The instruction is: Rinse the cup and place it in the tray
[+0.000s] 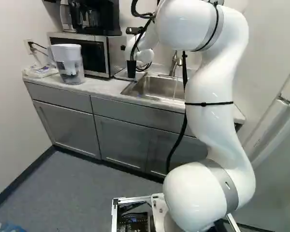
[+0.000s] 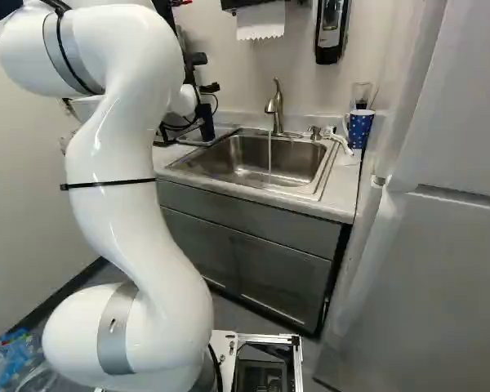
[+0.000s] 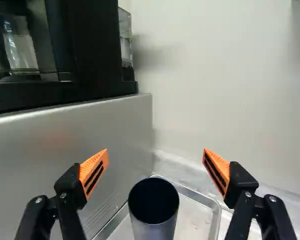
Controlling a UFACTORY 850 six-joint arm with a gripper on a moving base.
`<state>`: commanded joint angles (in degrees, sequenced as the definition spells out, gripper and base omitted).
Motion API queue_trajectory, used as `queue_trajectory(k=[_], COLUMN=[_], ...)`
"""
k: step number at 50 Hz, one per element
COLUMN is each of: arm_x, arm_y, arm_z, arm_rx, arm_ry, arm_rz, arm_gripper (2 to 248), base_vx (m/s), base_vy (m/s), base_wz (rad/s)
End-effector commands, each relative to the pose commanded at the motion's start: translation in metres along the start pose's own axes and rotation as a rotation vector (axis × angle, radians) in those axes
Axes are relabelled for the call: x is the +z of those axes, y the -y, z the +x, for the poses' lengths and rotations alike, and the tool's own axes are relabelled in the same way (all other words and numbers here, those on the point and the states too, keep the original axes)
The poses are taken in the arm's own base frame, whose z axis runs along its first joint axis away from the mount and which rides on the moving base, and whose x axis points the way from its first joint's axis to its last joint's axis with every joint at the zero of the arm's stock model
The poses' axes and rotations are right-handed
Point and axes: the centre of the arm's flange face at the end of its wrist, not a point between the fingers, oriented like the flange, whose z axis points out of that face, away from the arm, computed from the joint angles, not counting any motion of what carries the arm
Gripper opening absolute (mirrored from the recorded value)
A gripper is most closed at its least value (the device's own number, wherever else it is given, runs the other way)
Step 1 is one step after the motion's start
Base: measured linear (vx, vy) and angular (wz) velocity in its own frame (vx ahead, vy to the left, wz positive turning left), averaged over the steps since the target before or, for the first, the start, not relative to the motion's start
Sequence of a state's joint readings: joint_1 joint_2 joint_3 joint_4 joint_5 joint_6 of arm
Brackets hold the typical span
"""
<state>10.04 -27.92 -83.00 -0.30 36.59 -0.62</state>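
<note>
- The gripper was spread wide, holding nothing.
- The black cup stood upright on the metal tray, its inside dark.
- Just beside the tray, the microwave walled one side, a coffee maker on top.
- Water ran from the faucet into the sink.
- Farther off: blue dotted mug, water pitcher.

The dark, plain cup stands upright, mouth up, on the shallow, silvery tray lying flat on the surface.
</note>
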Motion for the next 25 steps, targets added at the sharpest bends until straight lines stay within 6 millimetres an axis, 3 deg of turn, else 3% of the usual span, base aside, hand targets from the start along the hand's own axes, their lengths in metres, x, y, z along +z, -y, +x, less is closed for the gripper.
queue_trajectory(k=[25], arm_x=[-0.002], arm_y=[-0.011], arm_z=[0.020], arm_rx=[0.000], arm_ry=[0.049], arm_rz=[-0.015], arm_gripper=[247], base_vx=[0.000], base_vy=[0.000], base_wz=[0.000])
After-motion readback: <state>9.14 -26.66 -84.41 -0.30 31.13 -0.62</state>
